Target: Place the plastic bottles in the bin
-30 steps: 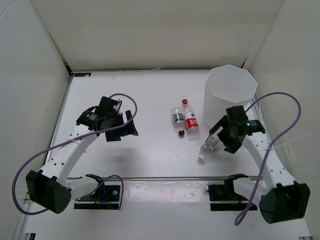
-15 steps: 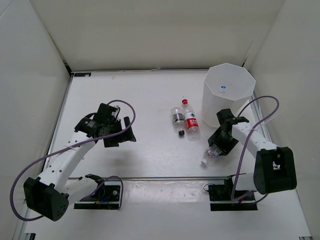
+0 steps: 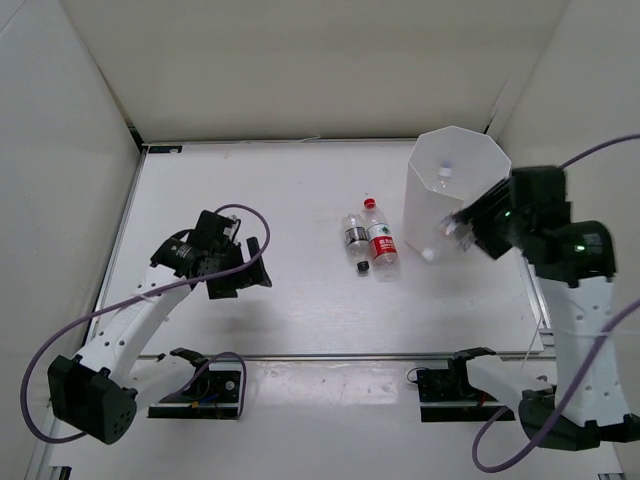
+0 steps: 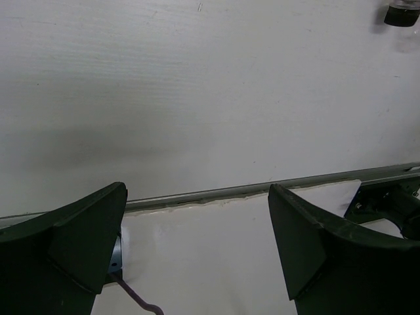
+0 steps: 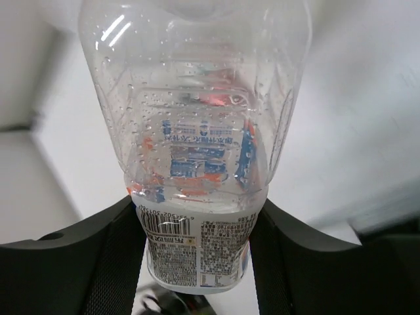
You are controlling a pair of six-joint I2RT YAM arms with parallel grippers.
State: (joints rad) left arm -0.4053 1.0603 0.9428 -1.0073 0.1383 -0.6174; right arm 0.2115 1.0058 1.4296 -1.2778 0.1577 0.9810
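**Right gripper** (image 5: 197,252): jaws pinch the bluish-label bottle (image 5: 197,164) at its label band, with a dark finger (image 5: 108,262) on either side. Droplets cling inside its clear wall. In the top view this bottle (image 3: 445,238) is right of centre with its white cap toward the lower left. There it overlaps the near wall of the bin (image 3: 420,200); whether it is above the rim cannot be told.

**Left gripper** (image 4: 197,193): jaws spread wide with nothing between them, over bare table (image 4: 197,98). In the top view it (image 3: 262,262) lies left of centre.

**Surface and room**: the white table is crossed by a metal rail (image 3: 350,355) in the lower part of the frame. Plain white walls (image 3: 300,70) enclose it at left, top and right.

**Containers**: the bin stands upright at the upper right. Through its open rim the white cap of a fourth bottle (image 3: 443,176) shows.

At centre, the red-cap bottle (image 3: 381,240) and the black-cap bottle (image 3: 354,232) lie side by side on the table. The red cap points toward the top and the black cap toward the bottom.
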